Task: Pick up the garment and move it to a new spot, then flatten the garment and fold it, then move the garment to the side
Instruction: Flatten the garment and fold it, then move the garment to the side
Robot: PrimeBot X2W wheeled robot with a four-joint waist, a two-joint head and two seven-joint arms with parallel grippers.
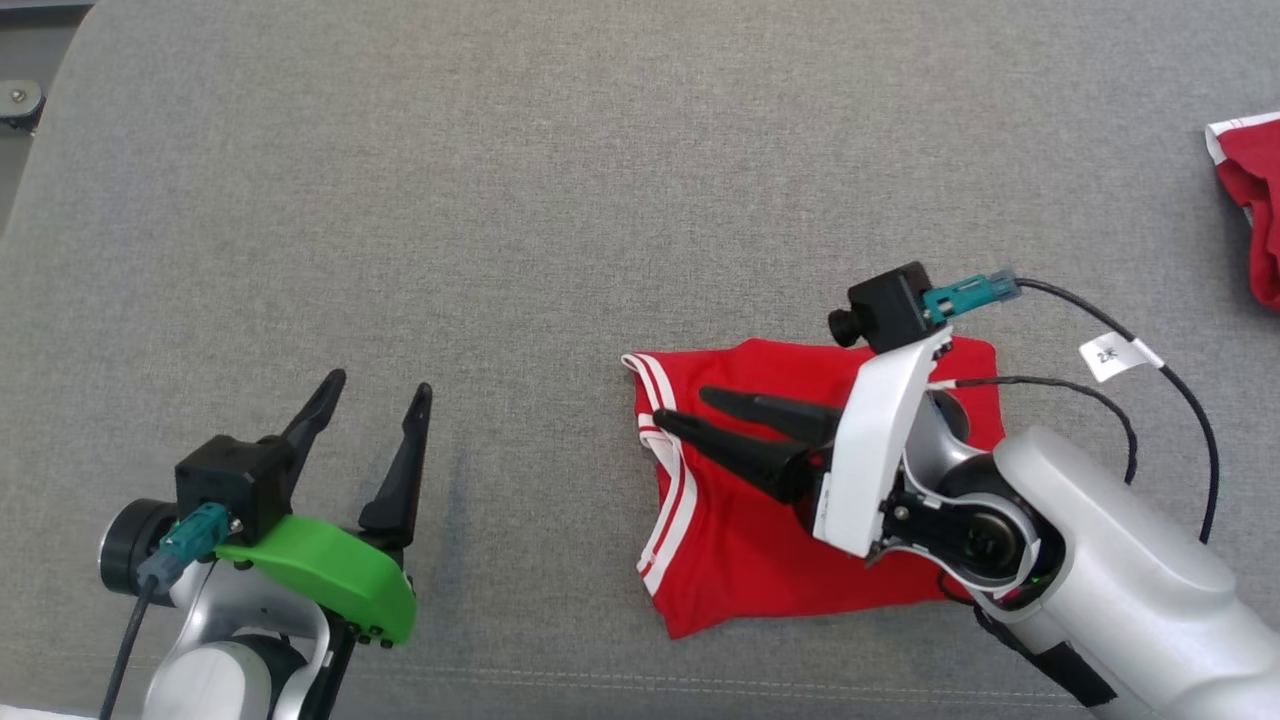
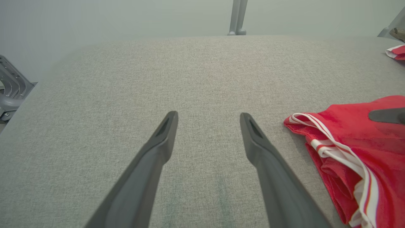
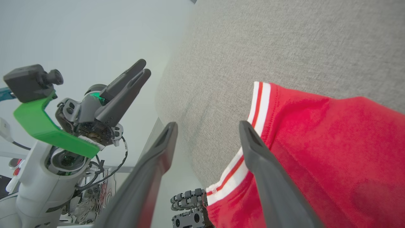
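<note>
1. Hovering over the garment (image 1: 730, 560), the right gripper (image 1: 682, 406) is seen with its fingers spread apart and nothing gripped between them; the cloth lies free beneath.
2. The left gripper (image 1: 381, 382) is likewise held wide and empty above bare padding, well apart from the cloth, probably so that it is kept out of the way.
3. The garment is laid near the front edge of the grey surface (image 1: 600, 200), with its striped hem turned leftward.
4. Another red piece (image 1: 1255, 180) is seen at the far right edge.
</note>
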